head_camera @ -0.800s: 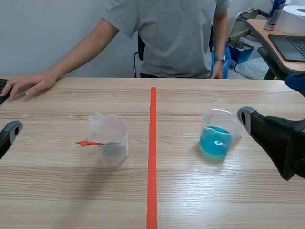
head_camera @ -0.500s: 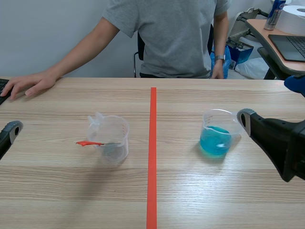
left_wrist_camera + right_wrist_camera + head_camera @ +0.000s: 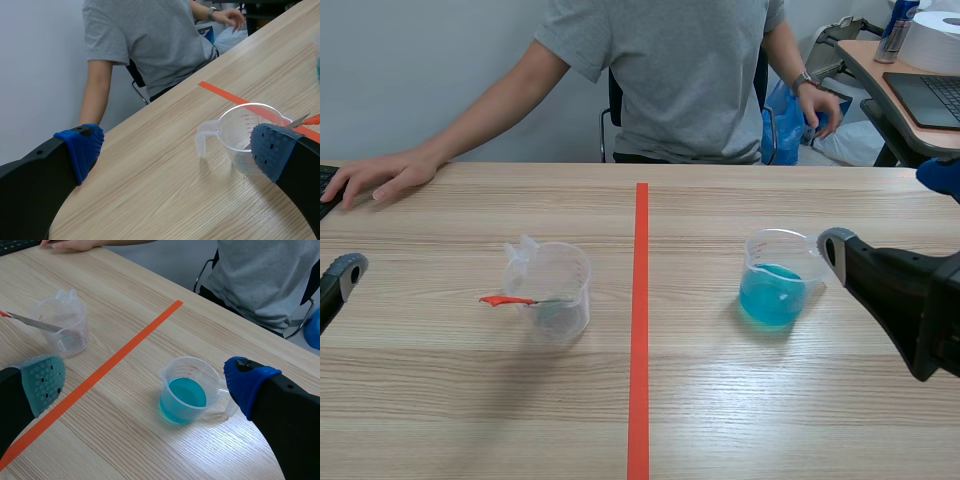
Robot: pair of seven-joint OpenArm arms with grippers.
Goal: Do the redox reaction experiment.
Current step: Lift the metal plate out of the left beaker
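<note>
Scene view, against the earlier frames: the person's hand [image 3: 817, 105] with the wristwatch is now raised off the far bench edge, next to the blue bag [image 3: 780, 120]. It was lower before, behind the edge. Both beakers, both arms and the person's other hand [image 3: 380, 178] have not shifted; that hand lies flat on the far left corner, touching a keyboard [image 3: 325, 185].

Bench [image 3: 470, 400]: an orange-red tape line [image 3: 640, 330] runs down the middle. Both beakers stand well in from every edge. A broad stretch of wood lies between them and the near edge. The person sits along the far edge.

Left tool [image 3: 177, 150]: fingers spread wide, pinching nothing, low at the left edge. The clear beaker [image 3: 555, 292] stands ahead of it, left of the tape and partly behind one blue pad in the left wrist view, with its handle turned toward the tool. A red-handled spatula [image 3: 505, 300] rests in the beaker, its handle out over the rim.

Right tool [image 3: 145, 382]: fingers spread wide, pinching nothing. The beaker of blue liquid [image 3: 184, 396] stands right of the tape, between the fingers and slightly ahead. Its handle is just beside the blue-padded finger; contact cannot be told.
</note>
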